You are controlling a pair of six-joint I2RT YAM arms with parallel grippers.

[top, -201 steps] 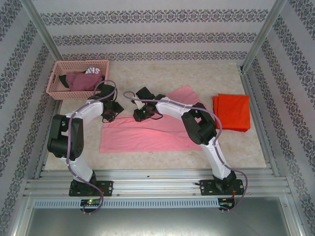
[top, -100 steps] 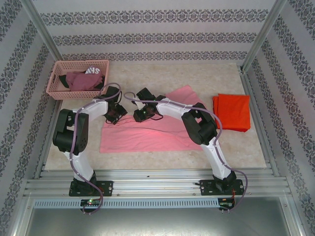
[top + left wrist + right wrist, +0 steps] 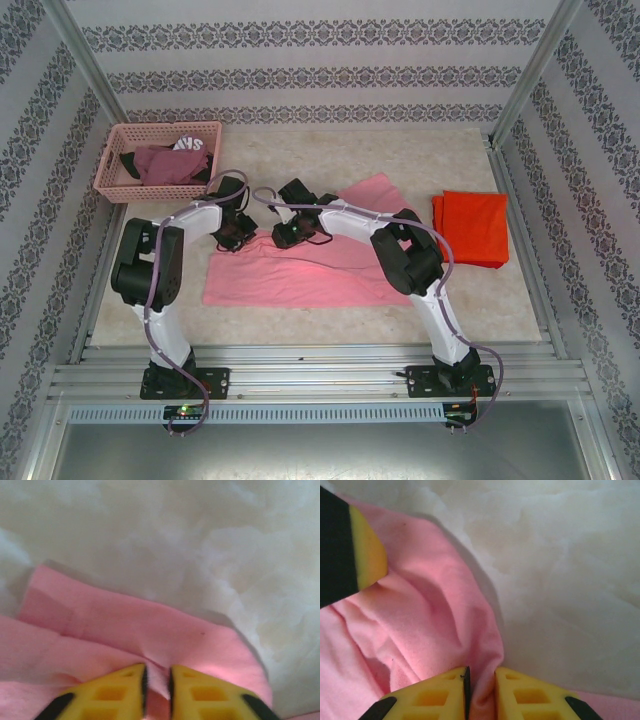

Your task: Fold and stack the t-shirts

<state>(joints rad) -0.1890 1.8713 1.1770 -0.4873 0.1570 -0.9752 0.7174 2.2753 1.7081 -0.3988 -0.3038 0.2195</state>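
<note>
Left gripper (image 3: pixel 157 676) now further right, tight on the pink t-shirt (image 3: pixel 300 280), right gripper (image 3: pixel 480 676) likewise, both arms outstretched.

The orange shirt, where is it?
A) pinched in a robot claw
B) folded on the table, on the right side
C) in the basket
B: the orange shirt lies folded flat on the table, to the right of the pink shirt.

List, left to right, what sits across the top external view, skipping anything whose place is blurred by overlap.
Pink basket → left end effector → right end effector → orange-red t-shirt.
</note>
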